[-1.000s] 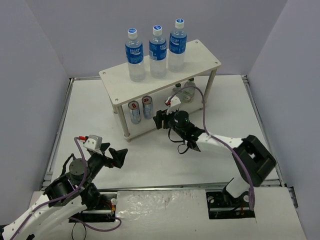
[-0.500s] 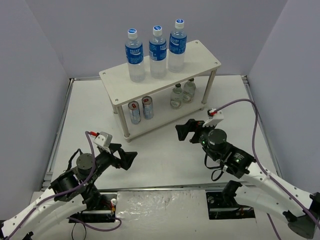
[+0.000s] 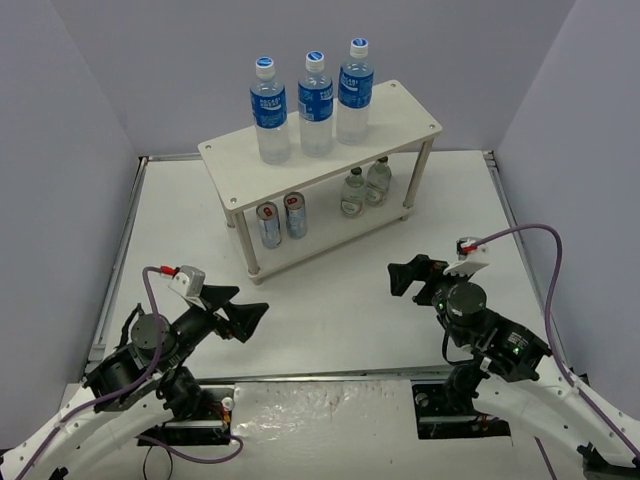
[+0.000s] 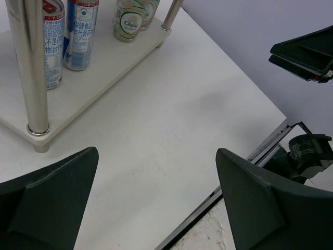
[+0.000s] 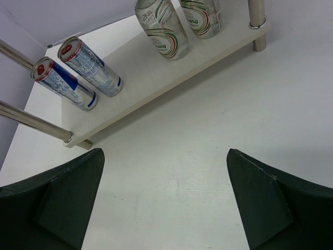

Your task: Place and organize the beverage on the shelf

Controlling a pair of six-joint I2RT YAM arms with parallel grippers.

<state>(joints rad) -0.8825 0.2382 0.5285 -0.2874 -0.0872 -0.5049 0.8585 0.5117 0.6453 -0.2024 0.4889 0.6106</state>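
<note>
The shelf (image 3: 405,112) of pale wood stands at the back of the table. On its top board stand three tall clear bottles with blue labels (image 3: 316,100). On the lower board stand two slim silver cans (image 3: 282,220) (image 5: 88,66) (image 4: 78,31) at the left and two small clear bottles (image 3: 364,187) (image 5: 161,28) (image 4: 127,21) at the right. My left gripper (image 3: 248,318) (image 4: 156,179) hovers open and empty over the table at front left. My right gripper (image 3: 410,275) (image 5: 164,179) is open and empty at front right, facing the shelf.
The shelf's metal legs (image 4: 31,73) (image 5: 256,23) rise near the cans and the small bottles. Grey walls close in the table on three sides. The table's front edge rail (image 4: 250,161) runs just below my left gripper.
My right arm has drawn back from the shelf's lower board to the front right, its jaws open. The left gripper shifted slightly at front left.
</note>
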